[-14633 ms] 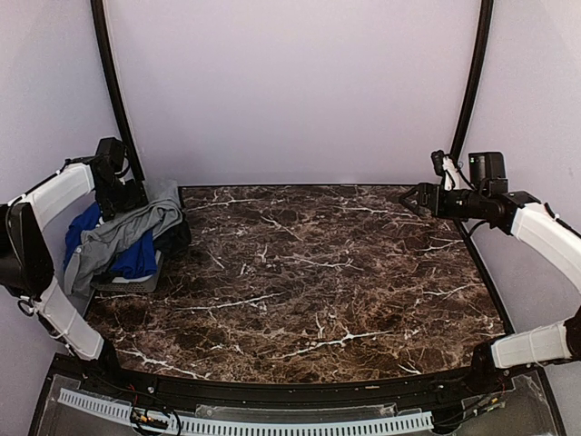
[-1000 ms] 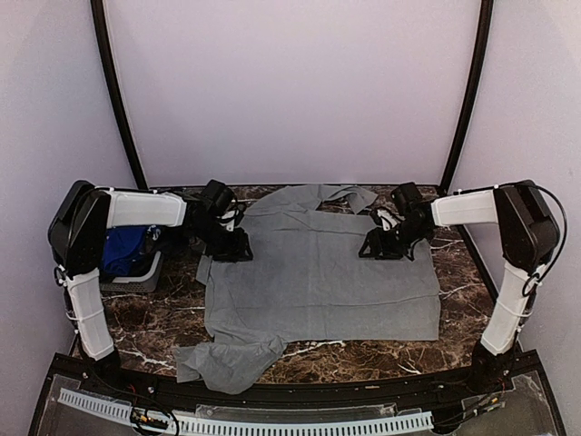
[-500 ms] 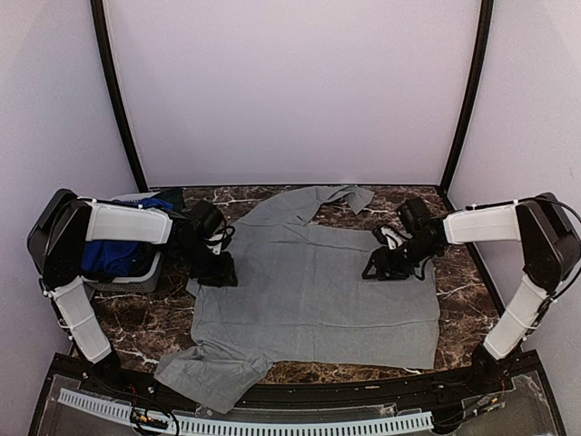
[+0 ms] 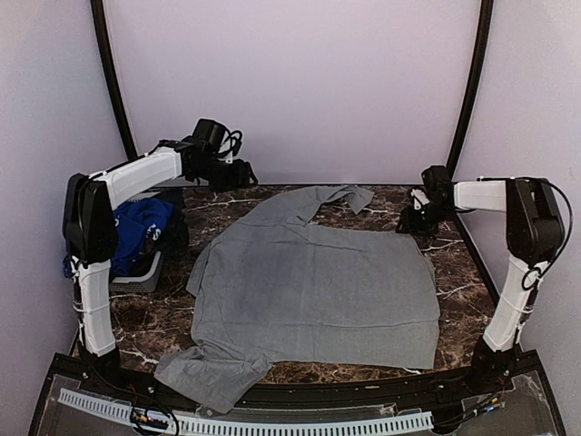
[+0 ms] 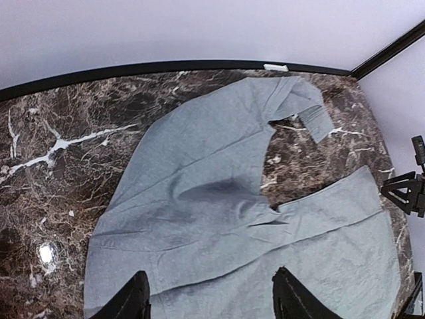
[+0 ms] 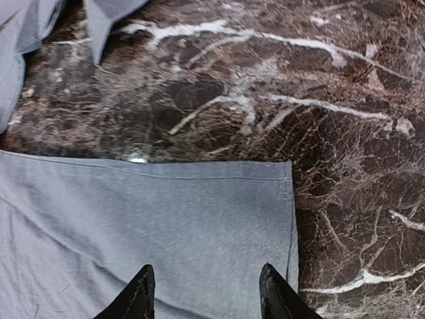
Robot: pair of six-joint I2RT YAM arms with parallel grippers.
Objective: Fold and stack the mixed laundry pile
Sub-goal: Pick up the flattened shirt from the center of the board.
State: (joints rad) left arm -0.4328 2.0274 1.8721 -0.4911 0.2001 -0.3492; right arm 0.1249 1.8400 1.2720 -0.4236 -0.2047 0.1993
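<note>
- Grey shirt [image 4: 313, 282] lies spread flat on the surface [image 4: 465, 272], ready for folding.
- Left claw [image 5: 211, 307] and right claw [image 6: 207, 296] are partly open and empty, hovering near the far corners.
- Near-left sleeve [image 4: 213, 372] appears bunched.

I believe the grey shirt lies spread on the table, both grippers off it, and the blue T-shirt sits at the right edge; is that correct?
No: the top external view shows the blue T-shirt at the left edge. The grey shirt is spread on the table, left gripper and right gripper off it.

The brown marble table [image 4: 465, 282] carries a spread grey shirt [image 4: 318, 282] and grey tray [image 4: 136, 279].
</note>
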